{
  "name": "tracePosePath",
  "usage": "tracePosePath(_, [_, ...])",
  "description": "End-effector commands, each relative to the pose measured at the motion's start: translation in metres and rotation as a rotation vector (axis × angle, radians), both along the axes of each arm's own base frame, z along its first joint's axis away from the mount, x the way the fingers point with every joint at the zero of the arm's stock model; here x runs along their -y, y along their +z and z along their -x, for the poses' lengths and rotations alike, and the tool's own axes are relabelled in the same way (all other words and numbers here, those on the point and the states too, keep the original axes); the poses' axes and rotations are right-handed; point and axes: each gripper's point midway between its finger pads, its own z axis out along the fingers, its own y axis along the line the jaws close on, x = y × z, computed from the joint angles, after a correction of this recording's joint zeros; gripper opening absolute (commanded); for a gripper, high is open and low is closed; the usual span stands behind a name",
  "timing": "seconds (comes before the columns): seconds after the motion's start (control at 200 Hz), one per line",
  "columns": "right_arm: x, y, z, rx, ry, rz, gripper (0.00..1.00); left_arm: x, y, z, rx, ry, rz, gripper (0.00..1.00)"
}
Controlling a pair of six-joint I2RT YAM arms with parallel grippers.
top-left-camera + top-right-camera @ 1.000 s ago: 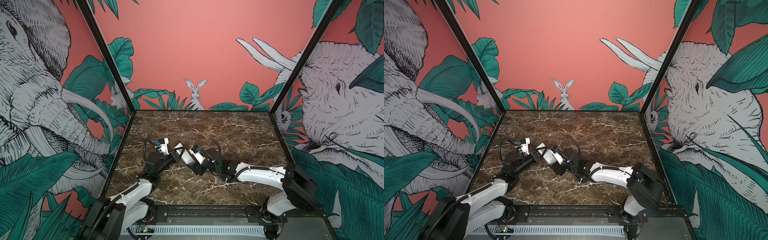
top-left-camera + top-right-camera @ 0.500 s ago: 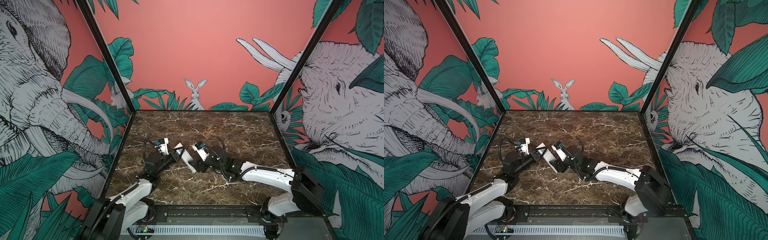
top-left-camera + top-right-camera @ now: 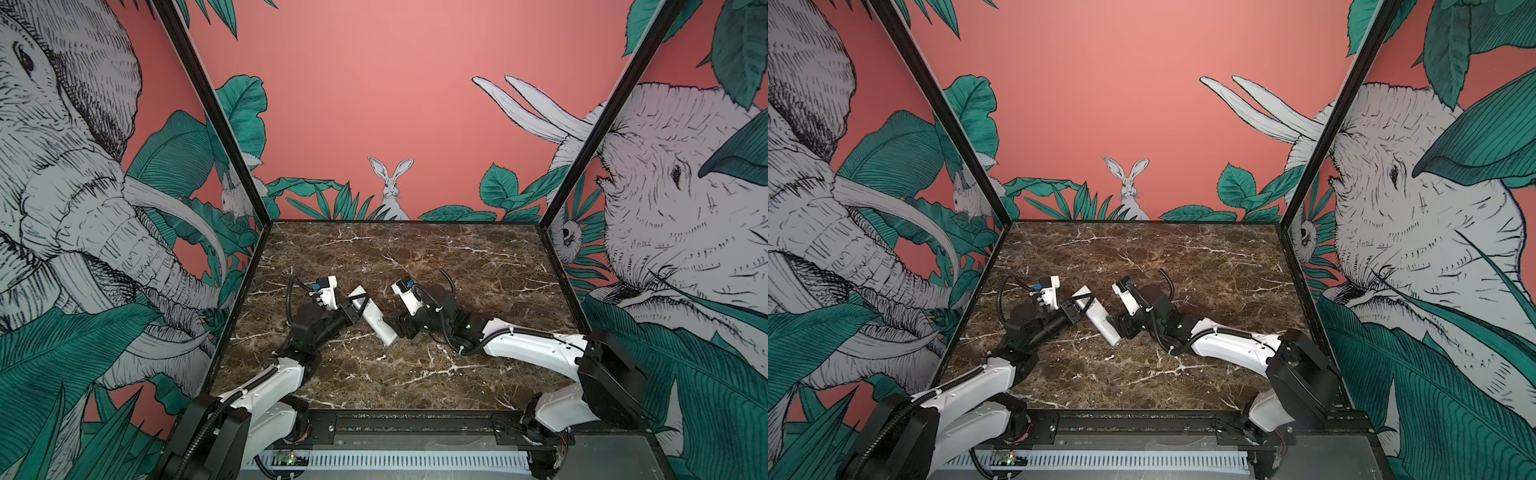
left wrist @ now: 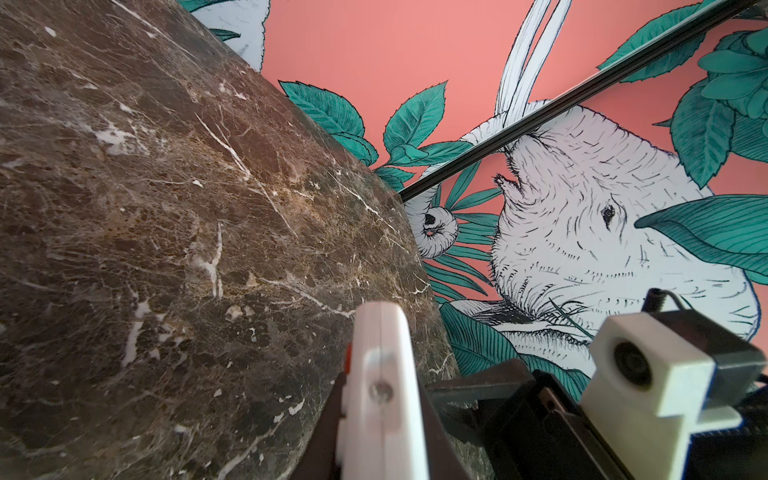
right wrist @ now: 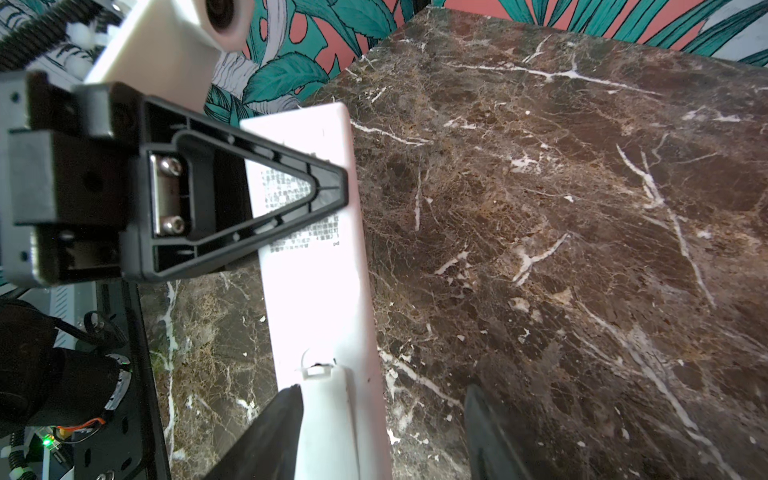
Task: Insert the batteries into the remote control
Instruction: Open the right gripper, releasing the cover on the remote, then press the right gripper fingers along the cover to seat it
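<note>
Right wrist view: right gripper (image 5: 380,403) released, jaws apart astride the near end of the remote control (image 5: 316,291). One finger (image 5: 274,424) is against its edge, the other clear. Far end is clamped in the left gripper (image 3: 358,306), over the printed label (image 5: 286,187). In both top views the long axis runs diagonally, far end pointing back-left, near end front-right, plain back up, mid-bench (image 3: 415,374). It's held clear of the bench.
</note>
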Motion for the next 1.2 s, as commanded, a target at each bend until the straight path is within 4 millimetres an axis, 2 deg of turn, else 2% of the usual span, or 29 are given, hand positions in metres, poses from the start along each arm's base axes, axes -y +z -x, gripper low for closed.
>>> tracePosePath(0.0, [-0.004,-0.007,-0.001,-0.026,0.005,-0.021,0.64,0.0,0.017,0.001,0.053,-0.005,0.024,0.0])
tracePosePath(1.195, [-0.006,-0.037,-0.005,-0.093,-0.007,0.03,0.61,-0.001,0.014,0.002,0.05,-0.002,0.025,0.0])
